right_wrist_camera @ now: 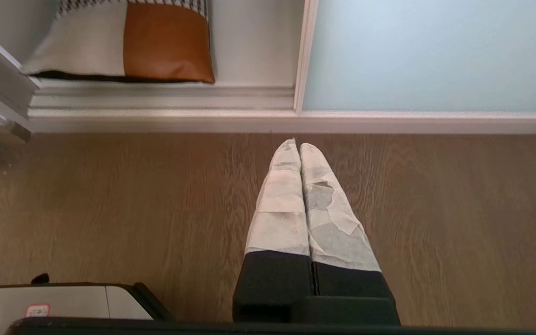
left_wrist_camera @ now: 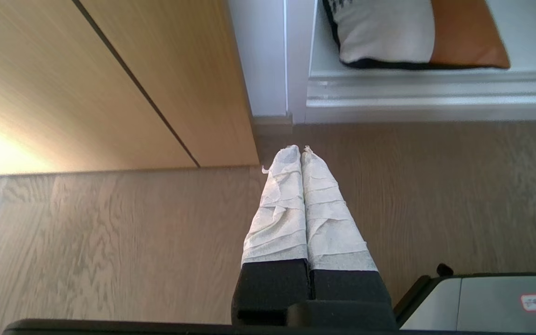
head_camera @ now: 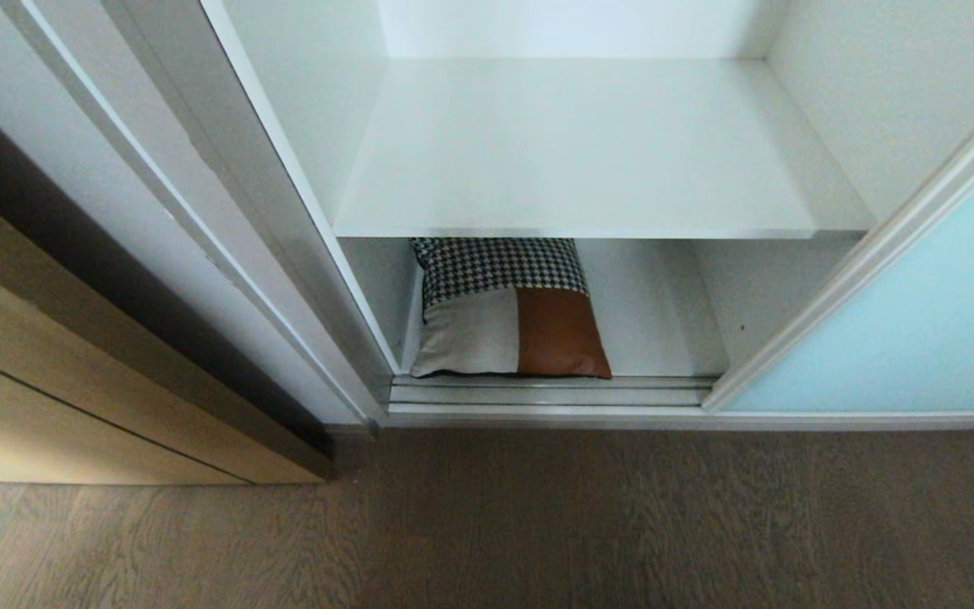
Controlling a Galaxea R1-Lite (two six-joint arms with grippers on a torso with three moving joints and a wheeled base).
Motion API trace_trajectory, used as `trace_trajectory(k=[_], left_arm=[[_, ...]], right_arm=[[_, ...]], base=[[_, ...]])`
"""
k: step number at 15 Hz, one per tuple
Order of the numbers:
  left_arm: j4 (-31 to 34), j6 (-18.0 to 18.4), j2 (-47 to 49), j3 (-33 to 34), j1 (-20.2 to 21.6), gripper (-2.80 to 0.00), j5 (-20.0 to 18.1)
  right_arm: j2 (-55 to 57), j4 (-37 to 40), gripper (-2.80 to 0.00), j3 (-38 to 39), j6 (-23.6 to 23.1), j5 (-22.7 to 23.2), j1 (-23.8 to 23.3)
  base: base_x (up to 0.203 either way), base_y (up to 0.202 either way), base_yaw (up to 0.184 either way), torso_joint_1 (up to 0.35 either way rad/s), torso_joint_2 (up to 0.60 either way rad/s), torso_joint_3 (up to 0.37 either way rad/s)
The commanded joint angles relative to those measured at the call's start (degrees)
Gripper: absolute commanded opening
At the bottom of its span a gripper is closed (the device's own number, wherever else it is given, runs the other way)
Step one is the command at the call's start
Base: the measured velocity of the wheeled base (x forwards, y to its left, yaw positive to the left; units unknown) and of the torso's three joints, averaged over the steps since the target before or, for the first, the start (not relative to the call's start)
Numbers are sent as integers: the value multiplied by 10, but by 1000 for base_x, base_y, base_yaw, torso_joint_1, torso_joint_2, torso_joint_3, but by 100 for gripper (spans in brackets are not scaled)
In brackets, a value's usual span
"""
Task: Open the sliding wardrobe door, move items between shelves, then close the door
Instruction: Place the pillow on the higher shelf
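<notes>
Wardrobe door [head_camera: 918, 338] slid aside, cushion [head_camera: 508, 309] on the bottom shelf [head_camera: 656, 330] under the bare upper shelf [head_camera: 588, 152]. My left end effector [left_wrist_camera: 300, 150] and right end effector [right_wrist_camera: 299, 143] hang pressed together above the floor; I should spread one before reaching low for the cushion's front edge.

matt white boards form the shelves [head_camera: 588, 161]; the sliding wardrobe door [head_camera: 918, 330] is frosted pale-blue glass in a slim frame, perhaps metal; the cushion [head_camera: 508, 309] joins woven houndstooth cloth, cream fabric and smooth rust-brown leather; wood-grain floor [head_camera: 538, 524]
</notes>
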Motion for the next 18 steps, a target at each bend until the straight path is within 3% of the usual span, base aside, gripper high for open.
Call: trace_trajectory(k=[1, 18], left_arm=[[-1, 0, 1, 0, 0, -280, 0], [-7, -3, 0, 3, 0, -280, 4]], right_arm=[[0, 0, -280, 1, 0, 0, 0], [0, 0, -280, 1, 0, 1, 0]], base=[[0, 0, 0, 5, 0, -205], [0, 0, 0, 2, 3, -180]])
